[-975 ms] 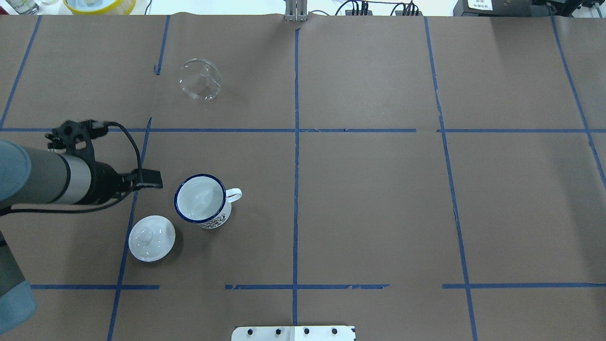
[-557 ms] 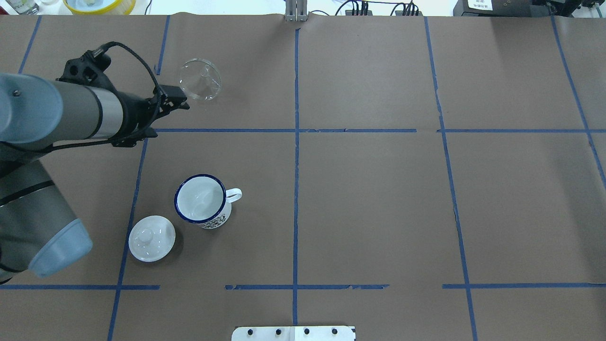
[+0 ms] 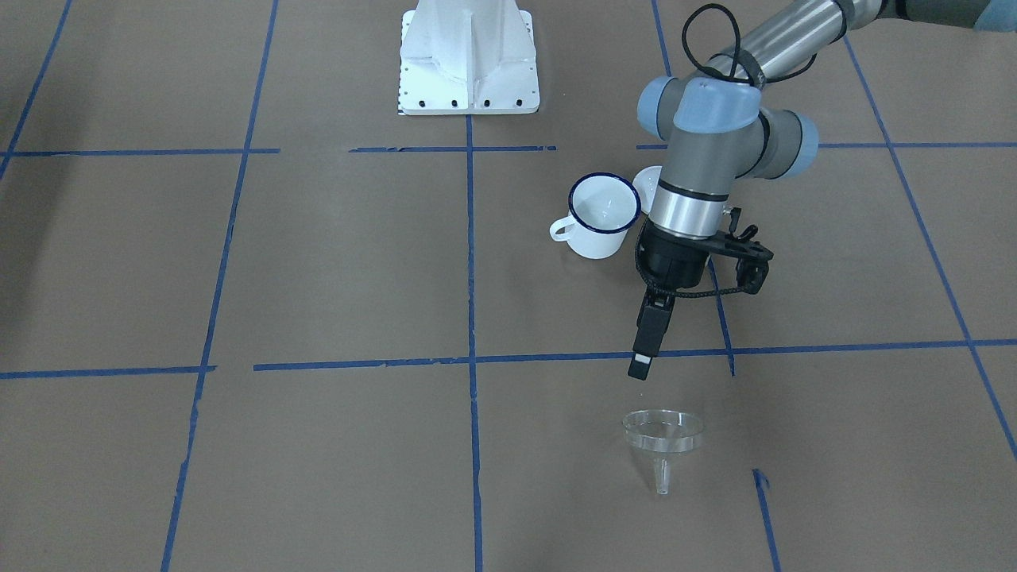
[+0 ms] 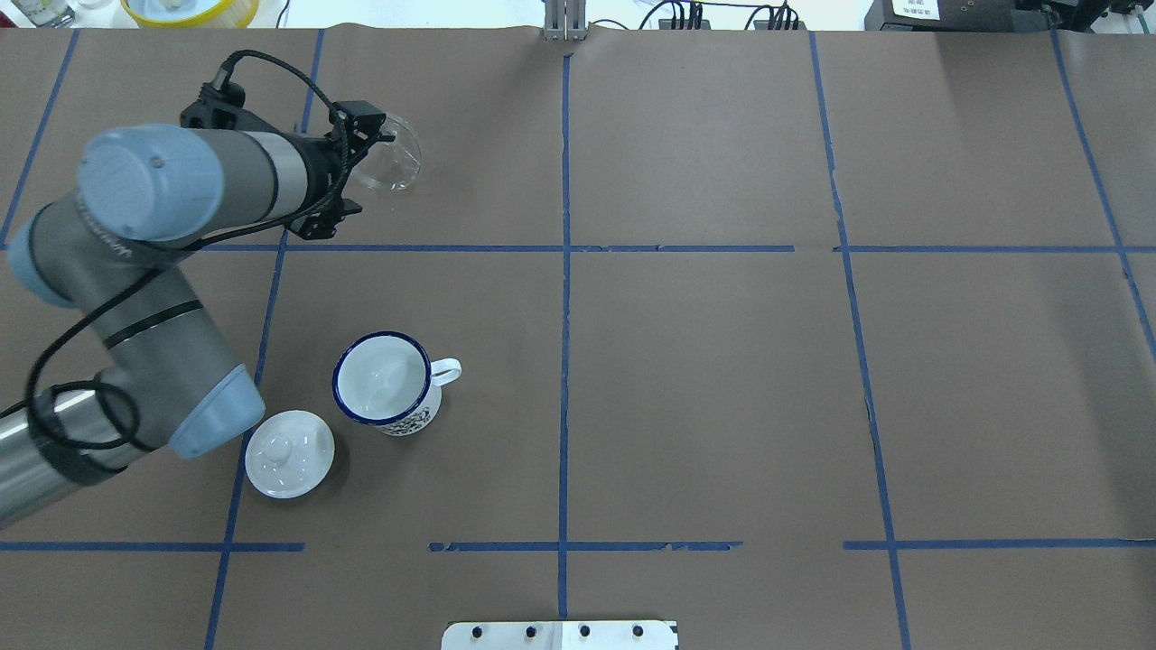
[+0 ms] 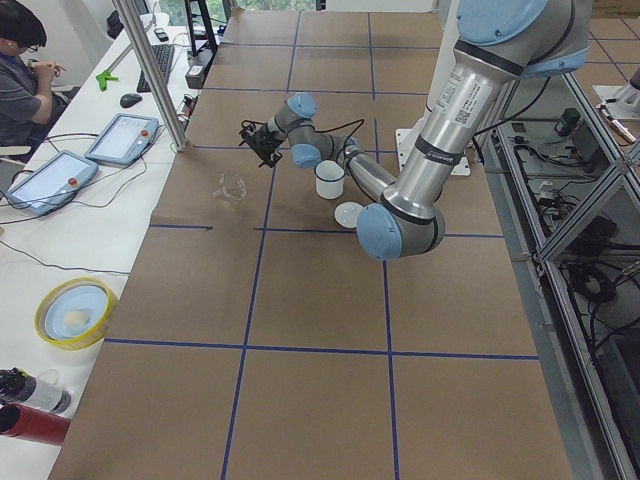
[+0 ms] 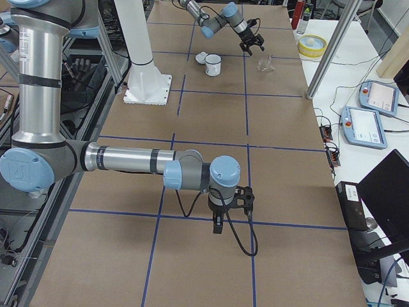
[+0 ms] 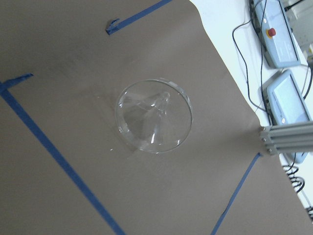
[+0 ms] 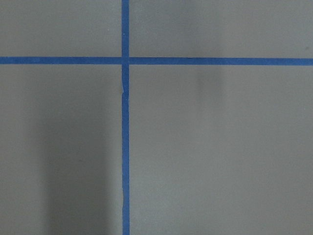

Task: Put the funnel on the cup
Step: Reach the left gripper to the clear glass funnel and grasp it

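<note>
The clear funnel lies tilted on the brown paper at the far left, spout toward the far edge; it also shows in the front view and fills the left wrist view. The white cup with a blue rim stands upright nearer the robot, also seen from the front. My left gripper points down, hovering just on the robot's side of the funnel, apart from it, open and empty. My right gripper hangs over bare paper far away; it is open.
A round white knobbed lid lies just left of the cup. The left arm's elbow hangs close to the lid and cup. A yellow bowl sits beyond the far edge. The robot's white base is at the near side.
My left arm has swung from beside the cup out to the far left. Its gripper has turned to point down over the funnel. Funnel, cup and lid have not moved.
</note>
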Controlling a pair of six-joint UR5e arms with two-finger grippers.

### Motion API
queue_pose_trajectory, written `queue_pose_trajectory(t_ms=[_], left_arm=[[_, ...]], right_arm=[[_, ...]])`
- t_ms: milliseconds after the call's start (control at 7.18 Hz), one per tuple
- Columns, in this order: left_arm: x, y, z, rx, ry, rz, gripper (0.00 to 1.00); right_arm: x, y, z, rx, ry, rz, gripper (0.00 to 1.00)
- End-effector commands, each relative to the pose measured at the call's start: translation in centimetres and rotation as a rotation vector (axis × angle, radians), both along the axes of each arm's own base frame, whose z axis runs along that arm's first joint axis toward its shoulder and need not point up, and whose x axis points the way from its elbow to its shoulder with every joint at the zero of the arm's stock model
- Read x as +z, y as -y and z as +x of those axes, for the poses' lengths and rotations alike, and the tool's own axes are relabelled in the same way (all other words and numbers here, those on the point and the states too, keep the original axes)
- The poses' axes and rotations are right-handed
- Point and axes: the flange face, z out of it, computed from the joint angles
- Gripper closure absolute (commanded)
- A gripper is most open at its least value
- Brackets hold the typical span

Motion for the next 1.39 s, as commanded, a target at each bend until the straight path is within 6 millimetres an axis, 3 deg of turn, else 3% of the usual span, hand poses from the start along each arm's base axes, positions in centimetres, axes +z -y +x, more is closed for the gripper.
queue_pose_trajectory(t_ms=[0, 139, 418, 557, 697, 836, 975, 1115, 1254], left_arm=[[2.6, 3.0, 1.5, -0.089, 0.001, -0.025, 0.00], [3.2, 4.1, 0.9, -0.105, 0.010, -0.032, 0.02], [5.9, 6.3, 2.0, -0.117, 0.013, -0.035, 0.03], [6.0, 6.4, 2.1, -0.117, 0.012, -0.032, 0.04], [5.7, 6.5, 2.1, -0.117, 0.008, -0.029, 0.12], [5.6, 6.5, 2.1, -0.114, 0.009, -0.027, 0.41], [5.5, 6.4, 2.1, -0.108, 0.012, -0.022, 0.91], [5.4, 6.3, 2.2, -0.103, 0.016, -0.015, 1.00], [5.3, 6.4, 2.1, -0.104, 0.018, -0.012, 1.00]], right_arm=[[0.0, 0.0, 0.0, 0.000, 0.000, 0.000, 0.00], [0.0, 0.0, 0.0, 0.000, 0.000, 0.000, 0.00], [0.0, 0.0, 0.0, 0.000, 0.000, 0.000, 0.00], [0.0, 0.0, 0.0, 0.000, 0.000, 0.000, 0.00], [0.0, 0.0, 0.0, 0.000, 0.000, 0.000, 0.00], [0.0, 0.0, 0.0, 0.000, 0.000, 0.000, 0.00], [0.0, 0.0, 0.0, 0.000, 0.000, 0.000, 0.00], [0.0, 0.0, 0.0, 0.000, 0.000, 0.000, 0.00], [0.0, 0.0, 0.0, 0.000, 0.000, 0.000, 0.00]])
